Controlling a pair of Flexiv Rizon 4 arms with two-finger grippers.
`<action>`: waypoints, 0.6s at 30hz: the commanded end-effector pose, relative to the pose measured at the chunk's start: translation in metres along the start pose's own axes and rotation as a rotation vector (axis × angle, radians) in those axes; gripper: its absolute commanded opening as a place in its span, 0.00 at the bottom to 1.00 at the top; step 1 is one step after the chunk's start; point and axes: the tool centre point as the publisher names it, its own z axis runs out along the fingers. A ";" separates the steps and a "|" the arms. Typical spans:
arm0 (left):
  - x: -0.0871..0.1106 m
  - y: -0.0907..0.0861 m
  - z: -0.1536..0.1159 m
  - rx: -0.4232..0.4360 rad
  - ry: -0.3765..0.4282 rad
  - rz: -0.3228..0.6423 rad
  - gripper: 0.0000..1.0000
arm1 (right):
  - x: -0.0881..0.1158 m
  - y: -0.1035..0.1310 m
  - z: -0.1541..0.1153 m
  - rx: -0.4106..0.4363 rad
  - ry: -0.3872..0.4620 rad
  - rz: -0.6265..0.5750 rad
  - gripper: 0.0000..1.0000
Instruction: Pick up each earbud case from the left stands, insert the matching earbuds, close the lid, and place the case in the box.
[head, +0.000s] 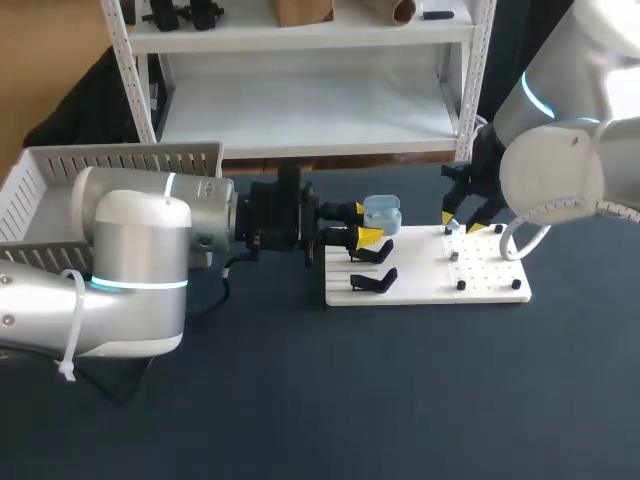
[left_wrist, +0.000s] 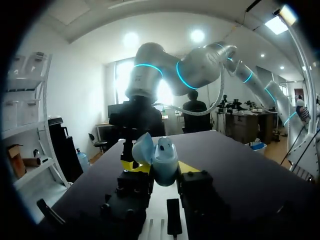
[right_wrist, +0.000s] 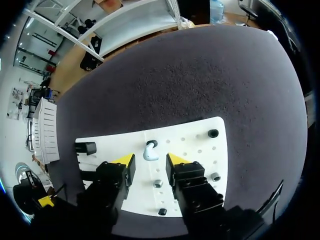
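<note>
The work looks partly done: the left gripper (head: 365, 223) holds a pale blue earbud case (head: 382, 213) clear of the table, clamped between its yellow tips, above the left end of the white board (head: 420, 280). In the left wrist view the case's lid (left_wrist: 142, 148) stands open; whether an earbud already sits inside I cannot tell. The right gripper (right_wrist: 150, 161) hangs over the right part of the board with its claw wide, and a white earbud (right_wrist: 150, 150) lies on the board between and just ahead of the fingertips, touching neither. So picking up that earbud, seating it in the case, closing the lid and carrying the case over to the box (head: 120, 165) at the far left all seem left to do. The two black stands (head: 373, 254) on the board near the left gripper appear to bear no case. The box is partly hidden by the left arm, and no case shows in its visible part
</note>
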 end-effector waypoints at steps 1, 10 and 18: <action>0.000 -0.001 0.001 -0.008 -0.001 0.002 0.00 | -0.003 -0.001 0.003 -0.007 0.004 0.005 0.36; 0.000 -0.001 0.001 -0.008 -0.001 0.002 0.00 | -0.004 -0.002 0.009 -0.008 0.011 0.015 0.35; 0.000 -0.001 0.001 -0.008 -0.001 0.002 0.00 | -0.005 -0.001 0.010 -0.012 0.015 0.014 0.33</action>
